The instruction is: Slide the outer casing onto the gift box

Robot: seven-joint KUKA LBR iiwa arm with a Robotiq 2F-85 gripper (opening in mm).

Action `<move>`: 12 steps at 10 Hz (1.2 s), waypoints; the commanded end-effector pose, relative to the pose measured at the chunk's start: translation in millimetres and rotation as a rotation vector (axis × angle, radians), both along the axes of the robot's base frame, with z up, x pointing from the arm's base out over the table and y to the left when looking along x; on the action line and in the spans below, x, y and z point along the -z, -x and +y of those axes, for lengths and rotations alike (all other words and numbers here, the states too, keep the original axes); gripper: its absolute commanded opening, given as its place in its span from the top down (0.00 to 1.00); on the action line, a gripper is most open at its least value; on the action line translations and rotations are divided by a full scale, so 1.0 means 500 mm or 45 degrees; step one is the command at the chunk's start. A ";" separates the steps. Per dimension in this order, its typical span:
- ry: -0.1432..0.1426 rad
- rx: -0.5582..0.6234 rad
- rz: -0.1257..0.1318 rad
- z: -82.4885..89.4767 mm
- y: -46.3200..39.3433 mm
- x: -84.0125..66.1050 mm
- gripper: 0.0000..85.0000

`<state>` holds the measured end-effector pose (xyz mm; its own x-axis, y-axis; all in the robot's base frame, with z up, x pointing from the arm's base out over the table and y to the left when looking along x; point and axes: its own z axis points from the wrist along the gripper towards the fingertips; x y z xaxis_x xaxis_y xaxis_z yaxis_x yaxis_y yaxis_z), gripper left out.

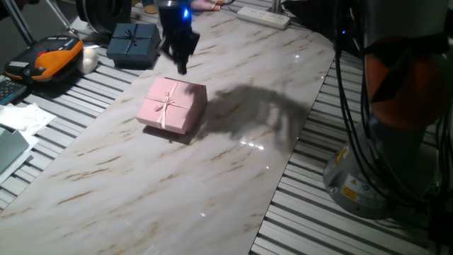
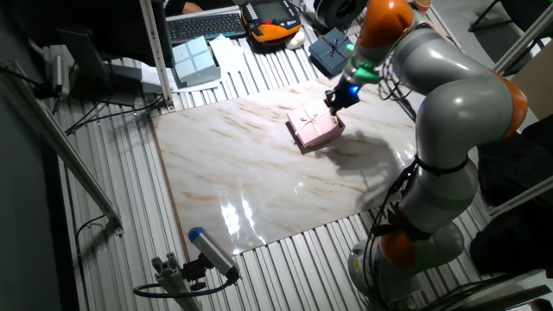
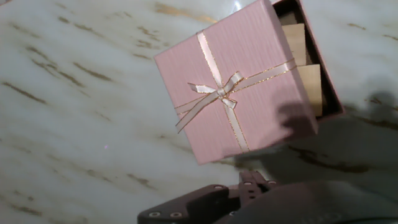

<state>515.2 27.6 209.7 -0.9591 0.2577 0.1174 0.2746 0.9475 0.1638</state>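
Pink cardboard gift box (image 3: 239, 84) with bowed ribbon lying on the marble bench (image 1: 212, 184), seemingly part-seated in its outer casing (image 3: 326, 87); likely light, crushable; best pushed at a flat edge; tool (image 1: 180, 65) hovering just beside, holding nothing, fully shut.

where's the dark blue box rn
In one fixed view, the dark blue box sits at the table's far left, beyond the pink gift box, beside the gripper.

Dim room, white glare patches on the glossy marble tabletop (image 2: 233, 212), broad soft arm shadow (image 1: 262, 106), grainy hand view, blurred near edge.
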 end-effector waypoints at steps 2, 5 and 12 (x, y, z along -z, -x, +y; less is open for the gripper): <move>0.009 0.038 -0.033 0.023 -0.013 0.042 1.00; 0.037 0.089 -0.043 0.073 -0.029 0.100 1.00; 0.032 0.076 -0.008 0.095 -0.032 0.121 1.00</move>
<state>530.9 75.2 148.9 -0.9422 0.3178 0.1057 0.3303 0.9341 0.1354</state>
